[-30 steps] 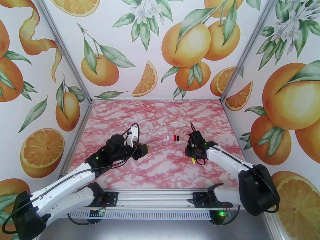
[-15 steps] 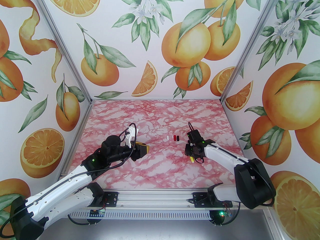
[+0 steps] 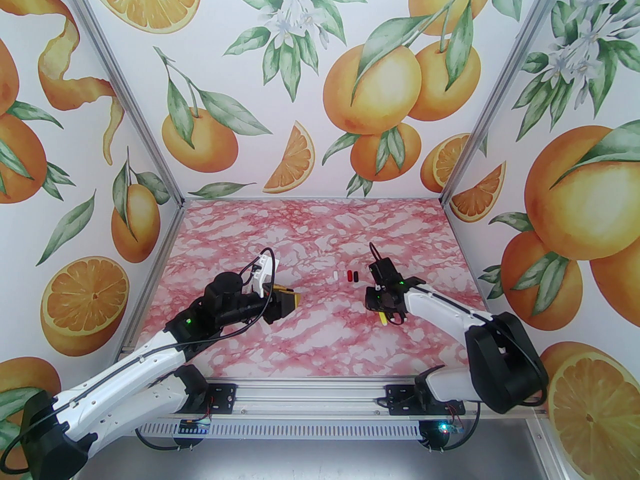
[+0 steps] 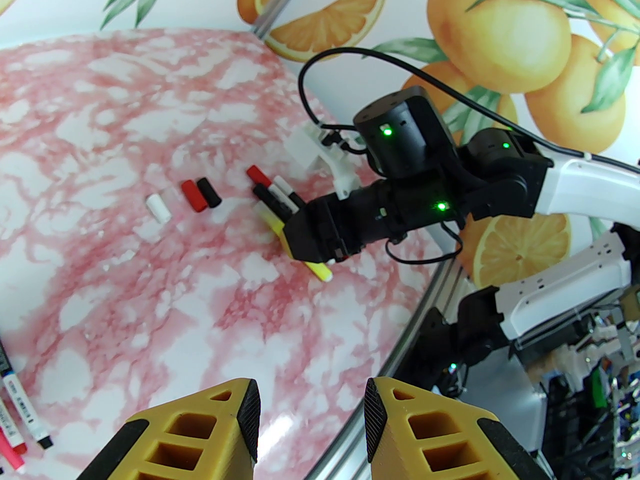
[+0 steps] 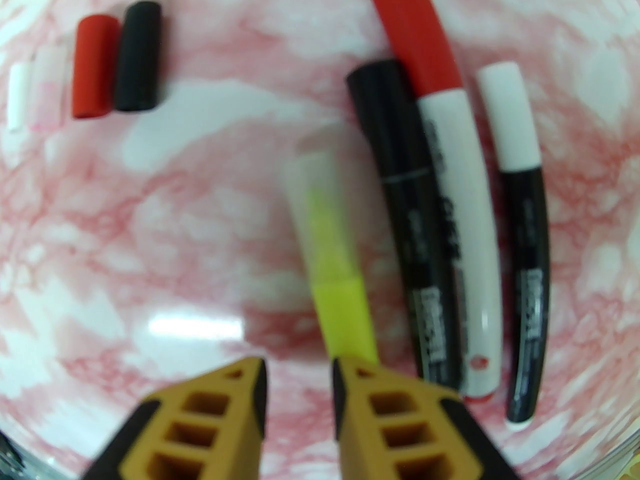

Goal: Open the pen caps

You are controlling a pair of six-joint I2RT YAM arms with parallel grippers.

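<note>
pen caps [image 3: 349, 275]: i see four loose ones in a short row on the pink marbled bench [image 3: 300, 348], about midway between my two arms. there is a white cap [image 4: 158, 208] on the left, with a clear, pinkish cap right beside it. right of them, a red cap [image 4: 193, 196] and a black cap [image 4: 209, 192] lie side by side, just about touching.

right of that row, under my right arm, lie four pens, roughly parallel. the yellow pen [image 5: 342, 298] is on the left, and its far end is too blurred for me to tell whether a cap sits on it. next come a black pen [image 5: 400, 228] with a black cap on and a white pen [image 5: 462, 228] with a red cap on, pressed together. slightly apart from them is a black pen with a white cap [image 5: 522, 248].

my right pincer [image 5: 298, 368] is low over the near end of the yellow pen. its jaws are a narrow gap apart with only bench between them, and the pen runs under the right finger, not into the gap.

my left pincer [image 4: 311, 398] hangs above the bench to the left, jaws parted and empty. a few more pens [image 4: 22, 408] lie at the edge of the left wrist view, well apart from the caps.
</note>
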